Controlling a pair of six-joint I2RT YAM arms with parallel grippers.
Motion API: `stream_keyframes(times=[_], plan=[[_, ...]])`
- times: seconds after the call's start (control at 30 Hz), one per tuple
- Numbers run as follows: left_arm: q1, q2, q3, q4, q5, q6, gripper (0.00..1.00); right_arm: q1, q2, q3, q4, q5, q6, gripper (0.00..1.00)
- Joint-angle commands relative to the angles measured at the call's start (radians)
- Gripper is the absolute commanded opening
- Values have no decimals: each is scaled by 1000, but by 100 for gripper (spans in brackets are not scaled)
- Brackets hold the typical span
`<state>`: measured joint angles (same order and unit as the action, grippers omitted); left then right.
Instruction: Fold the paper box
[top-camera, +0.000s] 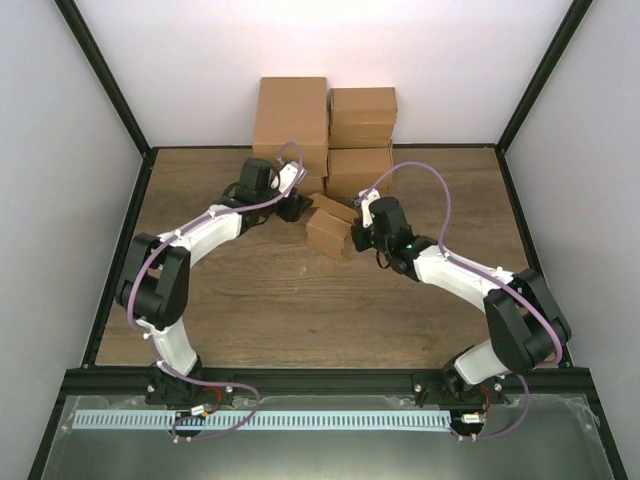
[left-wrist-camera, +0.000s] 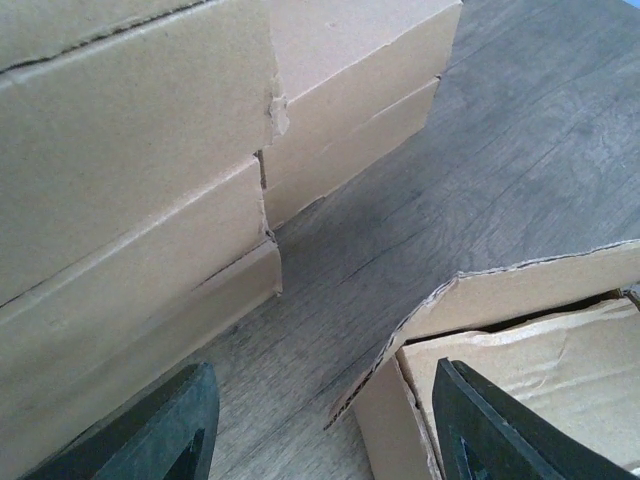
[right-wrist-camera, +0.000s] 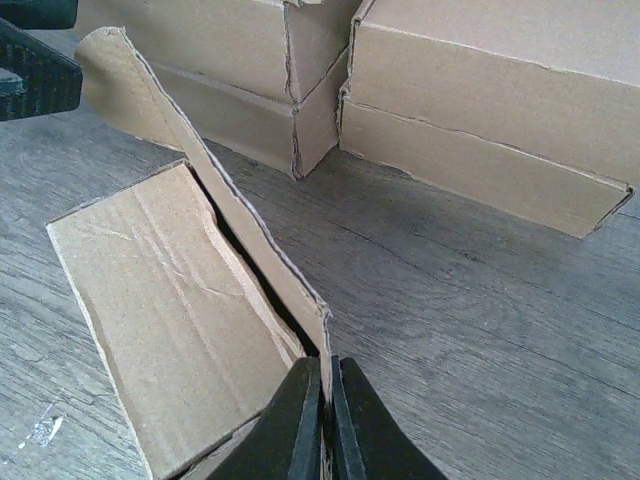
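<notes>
The paper box (top-camera: 328, 228) is a small tan cardboard box lying mid-table with its lid flap raised. My right gripper (top-camera: 358, 233) is on the box's right side. In the right wrist view that gripper (right-wrist-camera: 327, 372) is shut on the near end of the upright flap (right-wrist-camera: 230, 215), with the box's flat panel (right-wrist-camera: 165, 300) to its left. My left gripper (top-camera: 293, 207) is at the box's far left corner. It stands open (left-wrist-camera: 322, 385), the flap's corner (left-wrist-camera: 400, 335) lying between its fingers and the right finger (left-wrist-camera: 480, 430) over the box (left-wrist-camera: 540, 345).
Two stacks of larger brown cartons (top-camera: 290, 120) (top-camera: 362, 130) stand against the back wall, just behind the box. They fill the left of the left wrist view (left-wrist-camera: 120, 150) and the top of the right wrist view (right-wrist-camera: 480, 110). Wooden tabletop (top-camera: 300, 300) lies in front.
</notes>
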<state>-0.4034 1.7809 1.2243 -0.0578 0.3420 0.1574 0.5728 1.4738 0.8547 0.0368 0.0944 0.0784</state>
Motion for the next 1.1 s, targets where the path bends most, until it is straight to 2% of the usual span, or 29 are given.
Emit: stream_keyframes(times=[0.0, 0.2, 0.5, 0.57, 0.67, 0.77, 0.97, 1.07], plan=[[5, 35, 47, -33, 47, 31, 61, 7, 5, 45, -2, -4, -11, 5], [5, 60, 81, -48, 68, 29, 60, 9, 7, 47, -4, -7, -13, 5], [-9, 72, 112, -72, 102, 32, 51, 9, 12, 50, -3, -12, -9, 5], [-14, 72, 115, -76, 107, 39, 45, 10, 15, 52, -5, -13, -8, 5], [-22, 85, 137, -108, 91, 48, 29, 9, 18, 54, -6, -14, -6, 5], [-30, 85, 145, -132, 75, 51, 18, 9, 17, 61, -15, -17, -3, 5], [-61, 42, 138, -152, 32, -22, 5, 9, 24, 92, -40, -3, 42, 5], [-80, 20, 129, -165, 1, -111, 4, 12, 36, 113, -59, 2, 97, 4]])
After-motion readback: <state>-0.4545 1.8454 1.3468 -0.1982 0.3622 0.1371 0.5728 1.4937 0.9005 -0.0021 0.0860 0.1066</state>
